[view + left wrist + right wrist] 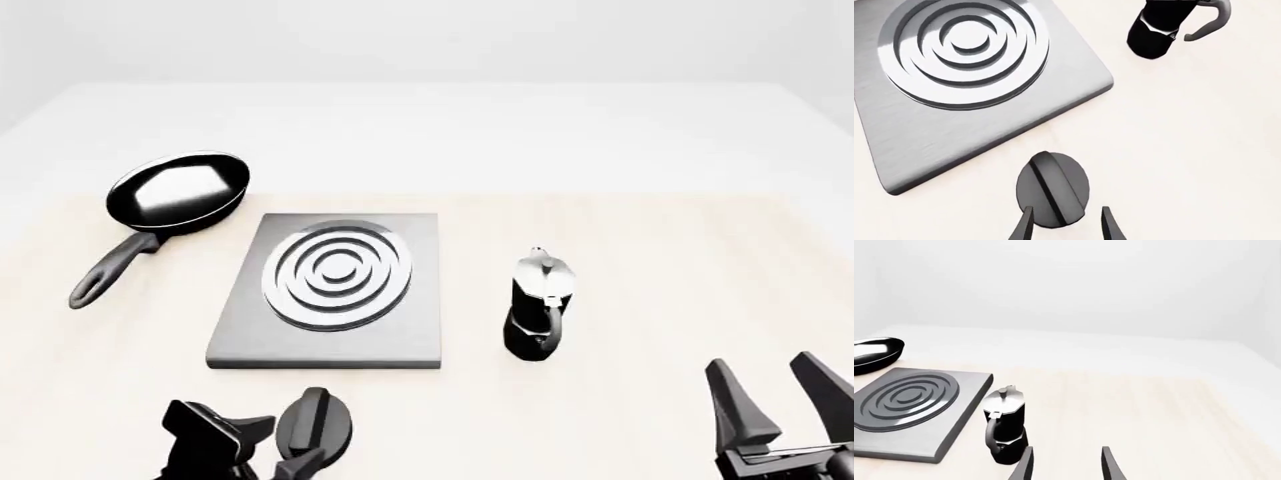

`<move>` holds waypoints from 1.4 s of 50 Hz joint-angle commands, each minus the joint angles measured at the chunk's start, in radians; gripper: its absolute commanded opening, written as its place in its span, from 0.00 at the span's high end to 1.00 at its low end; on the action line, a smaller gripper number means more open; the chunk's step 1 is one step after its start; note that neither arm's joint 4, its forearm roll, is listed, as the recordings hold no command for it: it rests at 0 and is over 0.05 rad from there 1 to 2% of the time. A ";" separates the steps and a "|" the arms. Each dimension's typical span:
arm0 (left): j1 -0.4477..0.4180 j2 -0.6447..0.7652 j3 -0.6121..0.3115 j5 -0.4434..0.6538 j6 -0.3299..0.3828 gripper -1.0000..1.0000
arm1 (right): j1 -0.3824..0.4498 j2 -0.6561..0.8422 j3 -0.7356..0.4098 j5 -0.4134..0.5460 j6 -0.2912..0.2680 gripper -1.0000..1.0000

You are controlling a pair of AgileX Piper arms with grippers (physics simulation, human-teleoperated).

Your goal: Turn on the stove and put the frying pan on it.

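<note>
At the far left of the front view, the round shallow black frying pan (178,190) with a glossy inside and thin pale rim sits on the pale wooden table (641,270), its long black handle pointing toward the arms' side. It lies just beside the far left corner of the stove and is not on it.

Next comes the flat square grey stove slab (334,290) with concentric silver-white burner rings, lying flat on the table with nothing on top. In front of it, apart from the slab's near edge, is the small black oval knob (316,425) with a raised ridge across it.

The left gripper (267,450) is at the knob. In the left wrist view its two dark fingertips (1025,226) stand spread, one on each side of the knob's (1053,189) near end; whether they touch it cannot be told. The slab (987,120) fills much of that view.

To the right of the stove, near but not touching, a black-and-silver moka pot (539,303) stands upright.

At the far right, the right gripper (781,400) hovers near the table's near edge, its fingers parted and holding nothing. Its wrist view shows the moka pot (1006,427) beside the slab (914,412), with the pan's (874,355) edge beyond.
</note>
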 commanded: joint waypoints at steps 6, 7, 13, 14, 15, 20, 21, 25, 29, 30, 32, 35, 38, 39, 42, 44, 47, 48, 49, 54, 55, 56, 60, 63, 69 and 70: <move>0.003 0.133 -0.002 -0.118 0.008 0.00 | 0.000 -0.010 0.000 0.004 0.000 0.00; 0.005 0.145 -0.003 -0.128 0.013 0.00 | 0.000 -0.011 -0.001 0.005 0.001 0.00; 0.003 0.252 0.000 -0.236 0.016 0.00 | -0.002 -0.019 0.000 0.011 0.000 0.00; 0.002 0.257 0.000 -0.240 0.016 0.00 | -0.002 -0.020 0.000 0.012 0.000 0.00; 0.002 0.273 -0.002 -0.255 0.018 0.00 | -0.003 -0.020 0.000 0.012 0.001 0.00; 0.003 0.239 -0.012 -0.209 0.019 0.00 | -0.002 -0.022 0.000 0.015 0.004 0.00; 0.001 0.286 -0.007 -0.258 0.021 0.00 | -0.003 -0.024 -0.001 0.017 0.005 0.00; -0.010 0.288 -0.004 -0.263 0.015 0.00 | -0.003 -0.027 0.000 0.020 0.007 0.00; -0.033 0.285 -0.006 -0.261 0.006 0.00 | -0.004 -0.020 0.000 0.013 0.010 0.00; -0.047 0.283 -0.006 -0.262 0.000 0.00 | -0.005 -0.019 0.000 0.012 0.010 0.00; -0.066 0.254 -0.007 -0.236 -0.007 0.00 | -0.005 -0.015 0.000 0.009 0.010 0.00; -0.099 0.174 -0.018 -0.154 -0.017 0.00 | -0.008 -0.019 0.000 0.011 0.011 0.00; -0.133 0.150 -0.021 -0.135 -0.027 0.00 | -0.010 -0.025 0.000 0.018 0.011 0.00; -0.138 0.138 -0.021 -0.124 -0.028 0.00 | -0.010 -0.026 0.000 0.019 0.012 0.00; -0.159 0.120 -0.024 -0.111 -0.032 0.00 | -0.012 -0.024 0.000 0.017 0.011 0.00; -0.178 0.092 -0.027 -0.089 -0.033 0.00 | -0.012 -0.025 0.000 0.017 0.012 0.00; -0.202 0.024 -0.041 -0.019 -0.034 0.00 | -0.011 -0.021 0.000 0.012 0.011 0.00; -0.205 0.007 -0.045 -0.001 -0.032 0.00 | -0.011 -0.022 0.000 0.012 0.012 0.00; -0.221 -0.036 -0.055 0.042 -0.041 0.00 | -0.011 -0.021 -0.001 0.011 0.012 0.00; -0.248 -0.114 -0.074 0.121 -0.039 0.00 | -0.010 -0.016 -0.001 0.005 0.012 0.00; -0.255 -0.137 -0.080 0.144 -0.034 0.00 | -0.010 -0.014 0.000 0.001 0.013 0.00; -0.260 -0.156 -0.085 0.164 -0.039 0.00 | -0.009 -0.014 0.000 0.000 0.013 0.00; -0.273 -0.223 -0.100 0.230 -0.034 0.00 | -0.009 -0.018 0.000 0.002 0.013 0.00; -0.278 -0.286 -0.111 0.287 -0.033 0.00 | -0.007 -0.024 0.000 0.007 0.011 0.00; -0.277 -0.424 -0.140 0.414 -0.026 0.00 | -0.003 -0.034 0.000 0.015 0.012 0.00; -0.281 -0.445 -0.147 0.436 -0.028 0.00 | -0.003 -0.035 0.000 0.016 0.012 0.00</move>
